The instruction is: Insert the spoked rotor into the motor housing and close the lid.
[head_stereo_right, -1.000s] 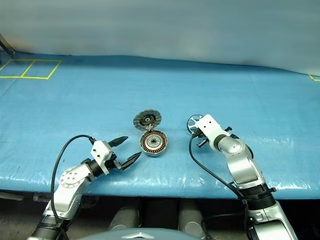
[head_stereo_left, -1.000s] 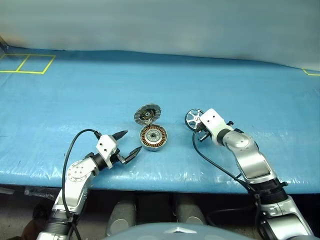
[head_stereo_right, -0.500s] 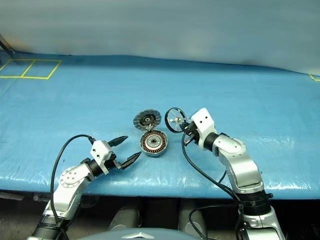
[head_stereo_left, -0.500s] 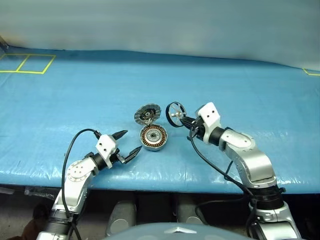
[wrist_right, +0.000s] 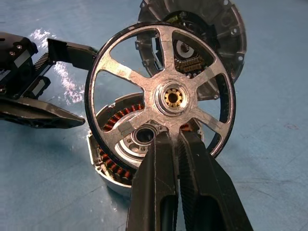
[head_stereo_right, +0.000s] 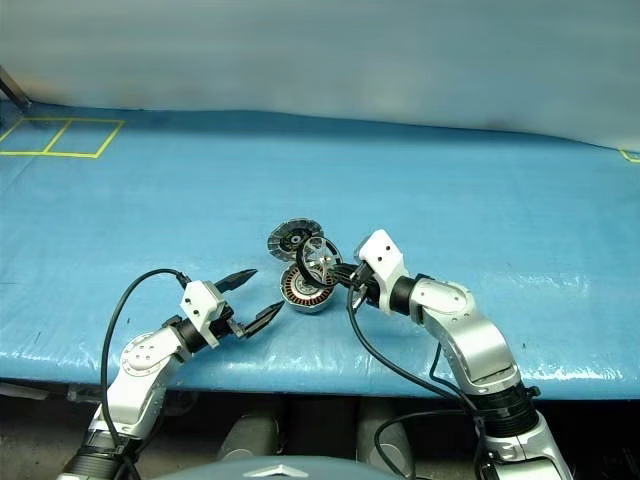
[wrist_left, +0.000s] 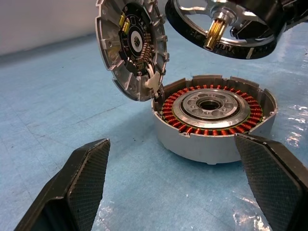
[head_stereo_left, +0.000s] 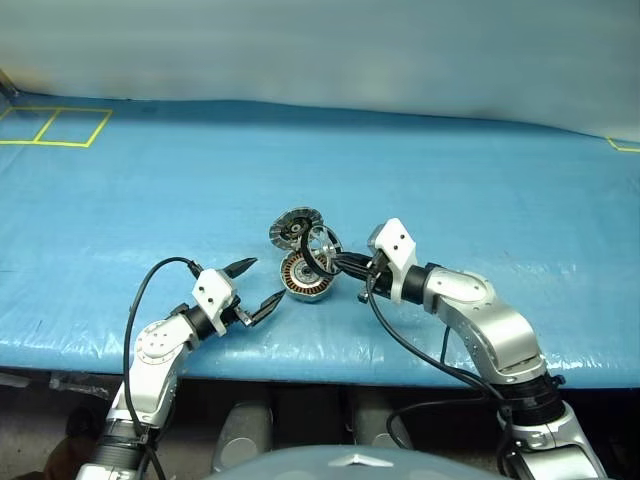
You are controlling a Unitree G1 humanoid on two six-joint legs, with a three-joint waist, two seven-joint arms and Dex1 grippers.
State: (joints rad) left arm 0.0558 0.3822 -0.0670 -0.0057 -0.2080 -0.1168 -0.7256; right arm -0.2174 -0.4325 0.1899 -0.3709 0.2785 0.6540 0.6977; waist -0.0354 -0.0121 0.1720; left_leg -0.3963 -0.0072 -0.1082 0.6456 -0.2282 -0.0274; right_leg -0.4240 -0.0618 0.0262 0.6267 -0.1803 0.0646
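Clearly stiff, slippery metal: right gripper (wrist_right: 174, 144) pinches rotor (wrist_right: 161, 96) by one spoke above housing (wrist_left: 214, 122); left gripper (head_stereo_left: 257, 284) gapes nearby.

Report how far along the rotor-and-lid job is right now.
Done: the spoked rotor is off the table, pinched by a spoke in the shut right gripper, and the lid stands open. In hand: the rotor hangs tilted just above the motor housing, not yet seated over the copper windings. Left: lower it onto the hub, then close the lid. The left gripper waits open beside the housing.
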